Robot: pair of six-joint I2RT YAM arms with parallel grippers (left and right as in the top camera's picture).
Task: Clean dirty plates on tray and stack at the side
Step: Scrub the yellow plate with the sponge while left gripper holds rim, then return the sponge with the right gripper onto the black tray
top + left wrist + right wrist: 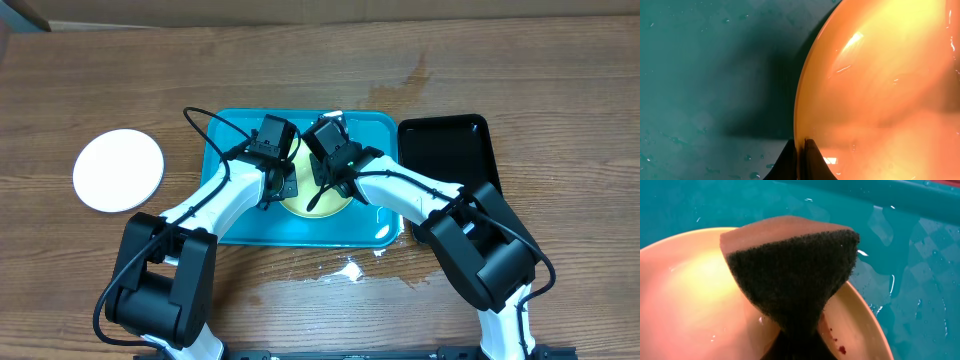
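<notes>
- One round white plate [118, 170] lies on the wooden surface [100, 80], left of the large turquoise plastic tray [290, 232]; it looks finished.
- One pale yellow-green round plate [695, 300] sits in the tray. The left end effector [801, 150] is clamped on its rim, and the right end effector [326, 182] is clamped on a brown, dark-faced sponge [795, 275] above it.
- Small red specks [836, 342] near the rim mean scrubbing and stacking are still to do.
- A third plate cannot be made out.
- A glossy black rectangular tray [445, 150] and a water puddle [350, 268] lie clear of the leftward path.

The wooden table [500, 80] bears the turquoise tray [374, 130], a black tray [445, 150] and one white plate [118, 170].
</notes>
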